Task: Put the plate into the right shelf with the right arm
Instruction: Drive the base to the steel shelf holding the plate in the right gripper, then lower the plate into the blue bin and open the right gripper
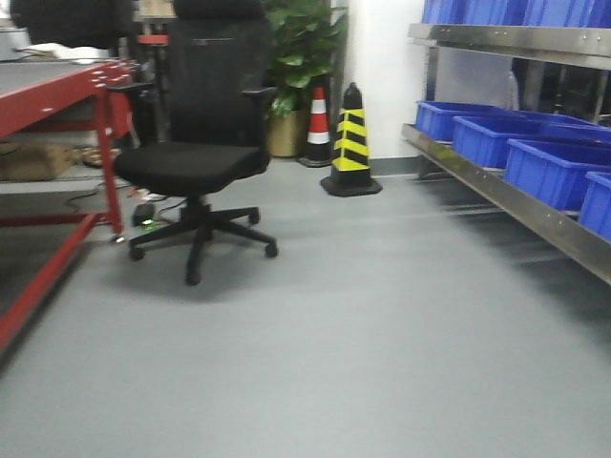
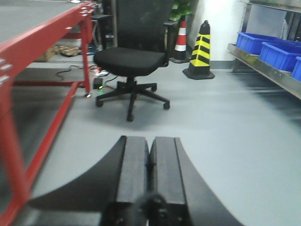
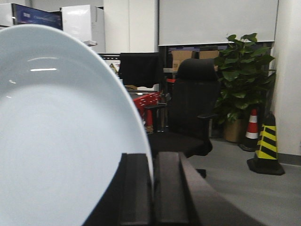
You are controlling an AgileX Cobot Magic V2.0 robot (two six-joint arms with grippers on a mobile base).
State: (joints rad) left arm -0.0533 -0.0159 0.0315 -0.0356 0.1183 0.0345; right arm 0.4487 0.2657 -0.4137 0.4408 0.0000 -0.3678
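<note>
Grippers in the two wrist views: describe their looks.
The left gripper has two matte black, flat rectangular fingers flanked by black sides curving outward toward the base. The right gripper looks the same: black, blocky fingers, curved sides. No markings show.

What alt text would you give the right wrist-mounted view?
The right gripper clamps the rim of a white plate that fills the left half of the frame. Behind stand a black office chair, a potted plant and a yellow-and-black cone.
</note>
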